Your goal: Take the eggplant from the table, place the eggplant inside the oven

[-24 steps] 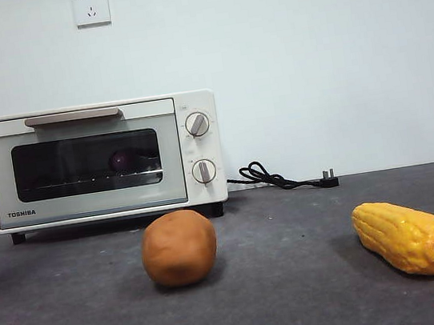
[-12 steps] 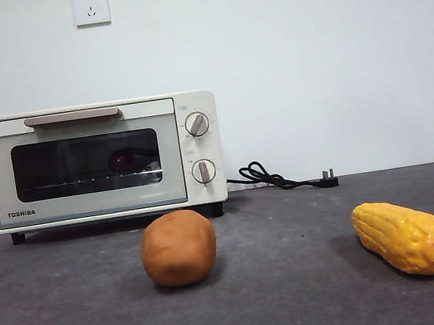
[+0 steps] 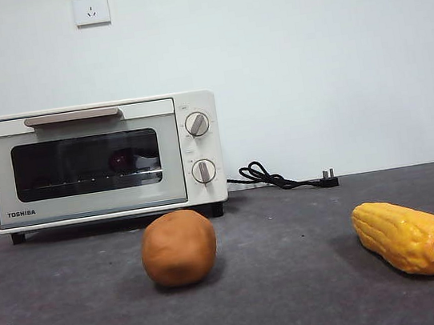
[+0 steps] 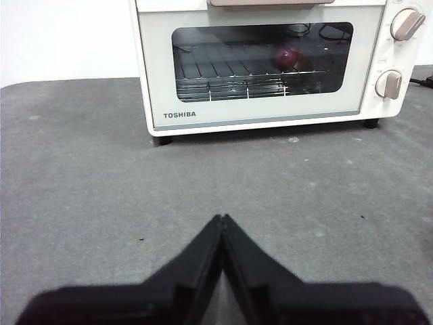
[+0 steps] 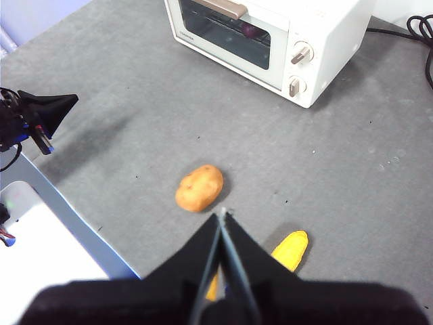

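Note:
The eggplant (image 3: pixel 124 160) lies dark purple on the wire rack inside the oven (image 3: pixel 104 162), seen through the glass of the closed door. In the left wrist view the eggplant (image 4: pixel 287 57) shows behind the glass of the oven (image 4: pixel 270 68). My left gripper (image 4: pixel 222 220) is shut and empty, low over the table (image 4: pixel 81 176) in front of the oven. High above the table, my right gripper (image 5: pixel 222 214) is shut and empty, and the oven (image 5: pixel 270 37) with the eggplant (image 5: pixel 249 30) inside lies far from it.
A round orange-brown lump (image 3: pixel 179 248) sits in front of the oven. A yellow corn cob (image 3: pixel 405 237) lies at the right. A black cord with plug (image 3: pixel 284 177) trails from the oven along the wall. The left gripper (image 5: pixel 47 112) shows at the table's edge.

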`<state>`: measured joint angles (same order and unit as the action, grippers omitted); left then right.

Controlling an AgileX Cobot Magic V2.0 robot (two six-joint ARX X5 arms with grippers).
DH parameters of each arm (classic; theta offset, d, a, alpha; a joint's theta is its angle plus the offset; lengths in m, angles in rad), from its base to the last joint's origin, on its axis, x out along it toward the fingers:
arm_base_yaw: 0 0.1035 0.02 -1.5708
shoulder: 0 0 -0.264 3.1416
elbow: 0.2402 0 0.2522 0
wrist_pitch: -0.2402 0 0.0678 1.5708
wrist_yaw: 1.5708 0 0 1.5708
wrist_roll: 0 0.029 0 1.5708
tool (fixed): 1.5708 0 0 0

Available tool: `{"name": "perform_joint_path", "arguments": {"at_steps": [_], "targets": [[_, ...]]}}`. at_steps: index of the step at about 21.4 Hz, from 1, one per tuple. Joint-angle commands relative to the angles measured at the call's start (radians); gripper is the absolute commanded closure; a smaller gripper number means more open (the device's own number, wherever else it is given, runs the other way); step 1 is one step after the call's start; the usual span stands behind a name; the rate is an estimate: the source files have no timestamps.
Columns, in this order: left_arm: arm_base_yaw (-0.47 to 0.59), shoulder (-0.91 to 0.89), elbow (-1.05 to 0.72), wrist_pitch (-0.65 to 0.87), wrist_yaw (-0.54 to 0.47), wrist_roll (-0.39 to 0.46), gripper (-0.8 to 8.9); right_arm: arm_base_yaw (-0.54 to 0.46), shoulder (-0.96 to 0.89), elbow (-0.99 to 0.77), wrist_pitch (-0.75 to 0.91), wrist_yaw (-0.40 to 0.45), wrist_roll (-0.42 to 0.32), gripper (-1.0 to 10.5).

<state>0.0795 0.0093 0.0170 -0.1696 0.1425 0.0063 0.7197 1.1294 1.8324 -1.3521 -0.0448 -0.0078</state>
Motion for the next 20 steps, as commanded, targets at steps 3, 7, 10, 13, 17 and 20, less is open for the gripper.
{"name": "perform_joint_path", "arguments": {"at_steps": [3, 7, 10, 13, 17, 20], "targets": [[0.002, 0.002, -0.009, 0.011, 0.003, -0.010, 8.17, 0.000, 0.001, -0.005, -0.021, 0.001, -0.003, 9.5], [0.002, 0.003, -0.010, 0.011, 0.003, -0.010, 8.18, 0.000, 0.001, -0.005, -0.021, 0.001, -0.003, 9.5], [0.002, 0.004, -0.010, 0.011, 0.003, -0.010, 8.18, 0.000, 0.001, -0.005, -0.021, 0.002, -0.003, 9.5], [0.002, 0.004, -0.009, 0.011, 0.003, -0.010, 8.18, 0.000, 0.001, -0.005, -0.021, 0.001, -0.004, 9.5], [0.002, 0.005, -0.010, 0.011, 0.003, -0.010, 8.17, -0.072, -0.023, -0.005, 0.021, 0.131, -0.110, 9.5], [0.002, 0.005, -0.009, 0.011, 0.003, -0.010, 8.18, -0.189, -0.076, -0.005, 0.126, 0.081, -0.099, 9.5]]}}
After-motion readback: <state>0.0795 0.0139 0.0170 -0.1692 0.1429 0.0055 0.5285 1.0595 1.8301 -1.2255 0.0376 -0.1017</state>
